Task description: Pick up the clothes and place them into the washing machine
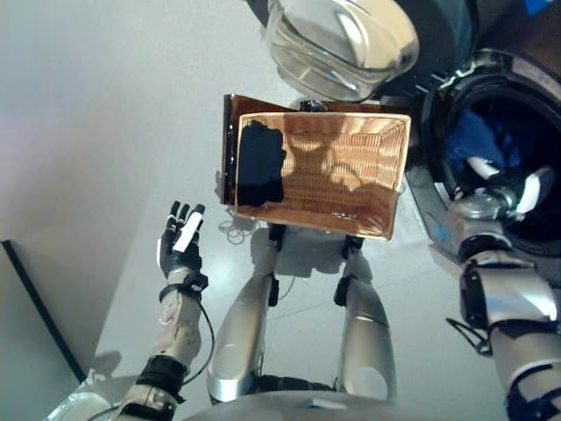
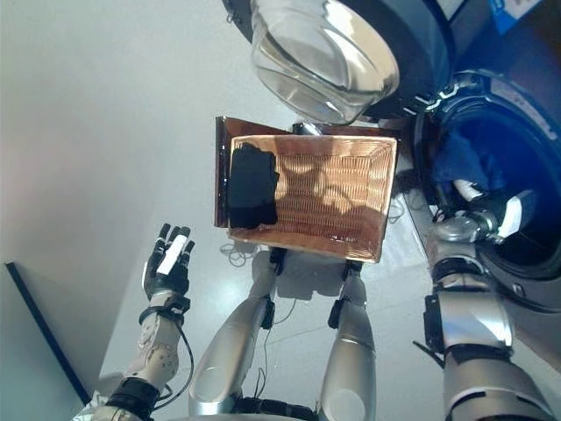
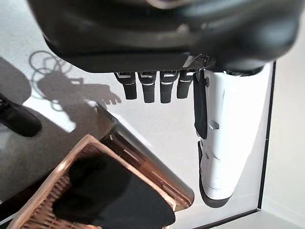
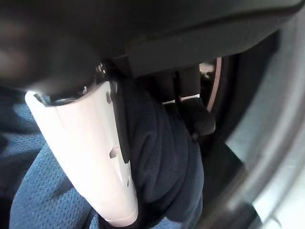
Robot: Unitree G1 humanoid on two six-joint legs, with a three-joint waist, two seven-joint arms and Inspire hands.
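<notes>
The right hand (image 1: 513,195) reaches inside the washing machine (image 1: 517,83), fingers curled on a blue garment (image 4: 167,162). The left hand (image 1: 180,241) hangs relaxed, empty, left of the basket (image 1: 351,230). Inside the basket lies a dark garment (image 1: 260,165): soft, light, limp; best pinched at a bunched fold.

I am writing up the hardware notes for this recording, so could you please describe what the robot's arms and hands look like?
Both arms are silver-grey metal segments joined by black bands at the wrists and elbows. Each ends in a dark hand with black fingers and a long white cover on the thumb: see the left hand and the right hand. The white thumb cover is smooth and tapered, with a black strip along it.
</notes>
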